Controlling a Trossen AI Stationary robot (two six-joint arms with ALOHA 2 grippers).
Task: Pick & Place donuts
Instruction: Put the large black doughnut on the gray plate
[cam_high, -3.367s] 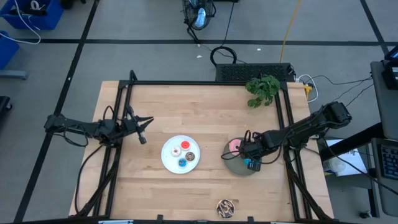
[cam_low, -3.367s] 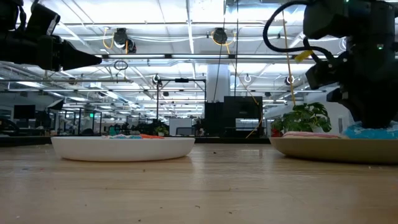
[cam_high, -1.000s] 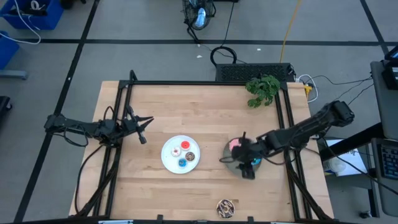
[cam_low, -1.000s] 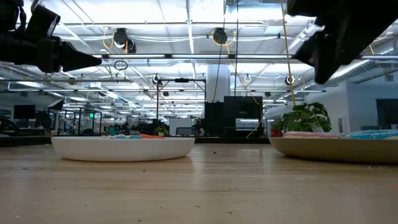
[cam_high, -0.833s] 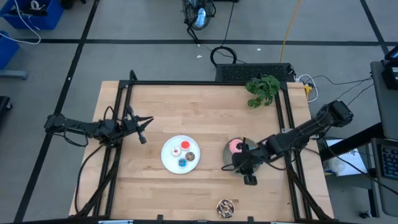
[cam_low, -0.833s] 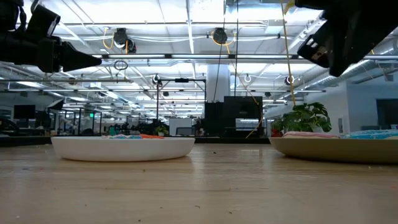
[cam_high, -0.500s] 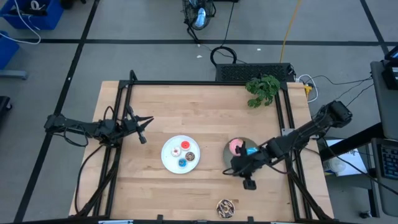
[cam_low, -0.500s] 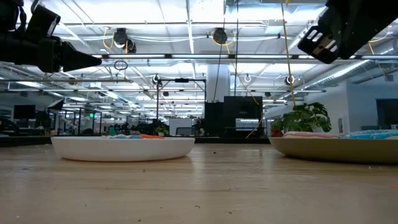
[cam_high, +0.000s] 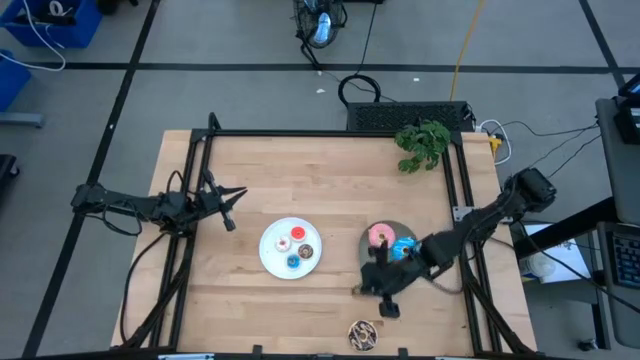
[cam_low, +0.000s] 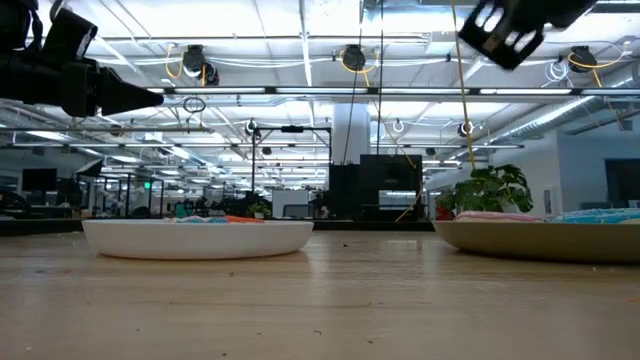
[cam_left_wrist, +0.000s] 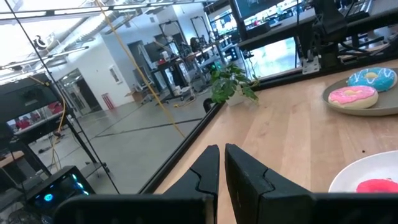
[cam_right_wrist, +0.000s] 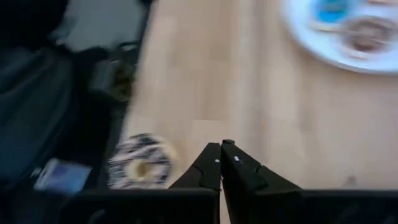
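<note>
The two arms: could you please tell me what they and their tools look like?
Both arms are dark, slim and jointed, with thin black cables running along them. Each ends in a black tool: the left tool, the right tool. In the wrist views each tool shows two flat, angular black fingers tapering to narrow tips. No coloured markings are visible.

Open bare wood across the pale wooden tabletop from 9 through 12 o'clock, blocked only by the leafy green plant at 1 o'clock. Mid-tabletop taken by the round white plate and, just toward 3 o'clock, the round grey plate; narrow passable strip between them. Right gripper, jaws closed, over the 5 o'clock stretch near the larger brown-iced donut. Left gripper parked at 9 o'clock.
</note>
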